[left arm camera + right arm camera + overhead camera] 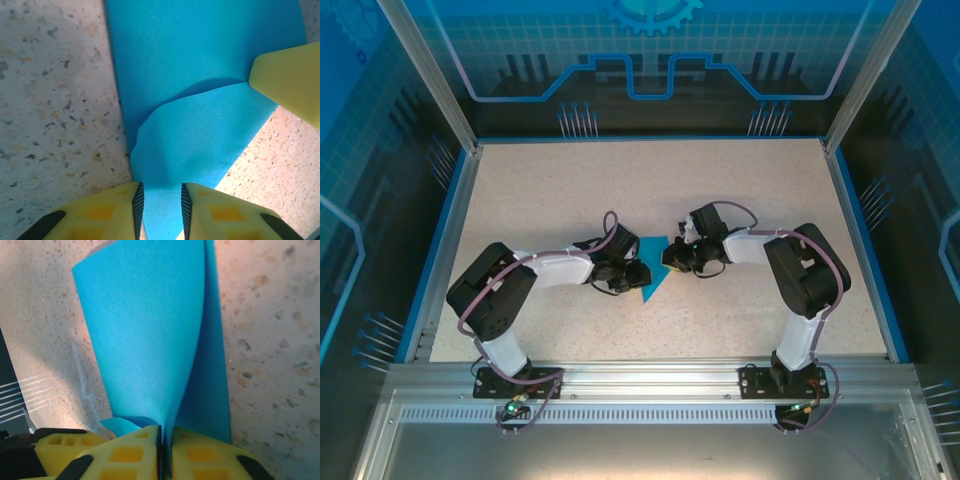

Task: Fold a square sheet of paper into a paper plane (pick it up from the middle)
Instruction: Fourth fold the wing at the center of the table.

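Desk [570, 190] centre: right pincer [161, 434] clenched on a raised flap of paper [648, 272], left pincer [160, 189] parted astride the opposite edge.

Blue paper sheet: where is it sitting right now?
In the top view the square sheet of paper lies mid-table between the left gripper and the right gripper, which pinches a raised fold of it.

The sheet of paper [651, 280] lies near the middle of the counter [650, 185], slightly toward its near edge, one flap folded over the rest. The left hand [632, 275] sits at its left side, the right hand [672, 258] at its right, the sheet between them.
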Robot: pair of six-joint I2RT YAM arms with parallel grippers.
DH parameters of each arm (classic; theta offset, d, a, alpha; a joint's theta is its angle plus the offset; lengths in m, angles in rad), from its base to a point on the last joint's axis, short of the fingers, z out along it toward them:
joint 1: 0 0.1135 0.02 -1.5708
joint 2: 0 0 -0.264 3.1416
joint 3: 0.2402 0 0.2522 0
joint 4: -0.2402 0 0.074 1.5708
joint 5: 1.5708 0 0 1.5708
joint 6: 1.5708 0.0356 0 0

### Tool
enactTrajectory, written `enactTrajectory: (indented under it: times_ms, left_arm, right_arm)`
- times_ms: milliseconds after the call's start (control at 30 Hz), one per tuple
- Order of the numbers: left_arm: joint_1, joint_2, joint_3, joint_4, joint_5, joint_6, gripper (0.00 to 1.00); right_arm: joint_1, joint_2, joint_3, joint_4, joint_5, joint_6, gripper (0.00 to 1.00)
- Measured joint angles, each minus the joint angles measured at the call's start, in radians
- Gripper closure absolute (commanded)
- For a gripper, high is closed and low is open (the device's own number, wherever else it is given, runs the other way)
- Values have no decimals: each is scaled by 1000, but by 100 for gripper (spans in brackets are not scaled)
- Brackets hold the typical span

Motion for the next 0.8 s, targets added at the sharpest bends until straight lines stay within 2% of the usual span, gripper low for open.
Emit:
enactTrajectory:
  times_ms: [133,233,467,667,800]
  left_arm:
    - [0,-32,-5,-15,-14,2,52]
    - [0,-70,-6,-19,-28,5,37]
    - [0,-141,-10,-13,-61,31,13]
    - [3,-167,-10,4,-91,73,3]
    - [12,-224,-13,24,-106,97,2]
  right_arm:
    - [1,0,3,-1,4,8,99]
    - [2,-24,-6,-18,28,9,99]
    - [21,-247,-76,-100,161,32,100]
    - [95,-382,-75,-216,316,80,100]
    - [126,-448,-54,-306,420,105,100]
